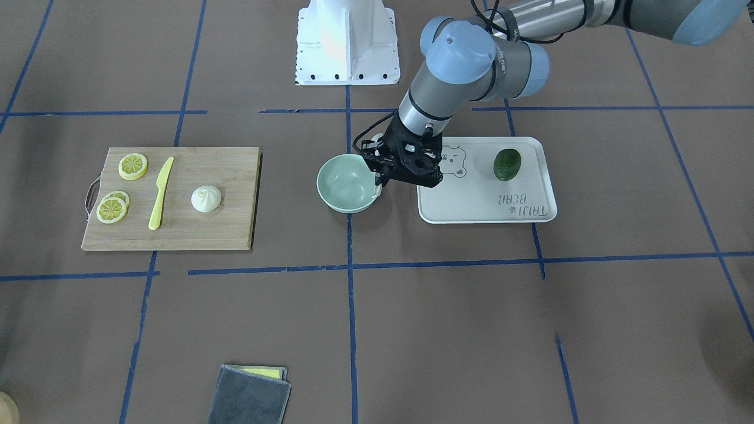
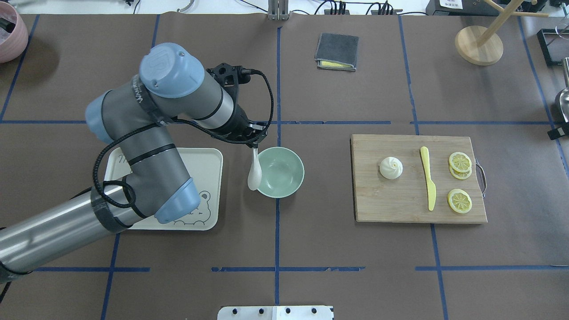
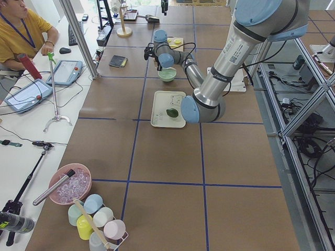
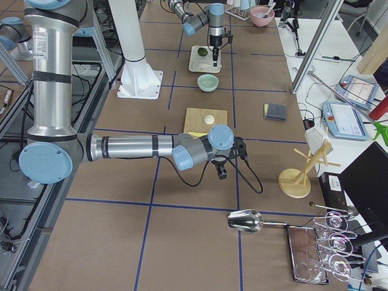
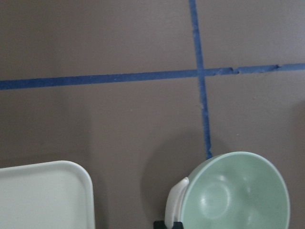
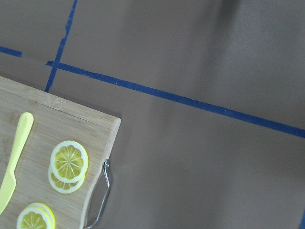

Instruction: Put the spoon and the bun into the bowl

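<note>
My left gripper (image 2: pixel 254 143) is shut on the handle of the off-white spoon (image 2: pixel 254 172). The spoon hangs scoop down right at the left rim of the mint-green bowl (image 2: pixel 282 174), on the tray side. In the left wrist view the spoon (image 5: pixel 175 204) stands just outside the bowl (image 5: pixel 238 195); I cannot tell if they touch. The bowl is empty. The white bun (image 2: pixel 391 168) sits on the wooden cutting board (image 2: pixel 400 204), also seen in the front view (image 1: pixel 206 199). My right gripper (image 4: pixel 222 174) shows only in the exterior right view, and it is open.
A white bear-print tray (image 1: pixel 489 206) with an avocado (image 1: pixel 507 164) lies beside the bowl under my left arm. The board also holds a yellow knife (image 2: pixel 427 184) and lemon slices (image 2: pixel 459 161). A grey cloth (image 2: pixel 337 51) and a wooden stand (image 2: pixel 478 44) lie at the far side.
</note>
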